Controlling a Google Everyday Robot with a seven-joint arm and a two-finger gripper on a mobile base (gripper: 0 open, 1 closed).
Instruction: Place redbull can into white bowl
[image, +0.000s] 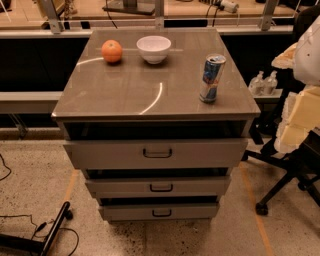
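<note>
Nearest, below the counter's (125, 95) front edge, three drawers (157, 152) stood partly pulled out, the top one furthest. A chair (295, 170) crowded the floor off the front right corner. On top, the can (212, 78) stood upright close to the right edge, nearer the front right corner than the back, touching nothing. From it a broad stretch of bare top ran to the bowl (153, 49) at the middle of the back edge. An orange (111, 51) sat just left of the bowl, apart from it. The gripper was at the right edge of the view, fully open and holding nothing.
</note>
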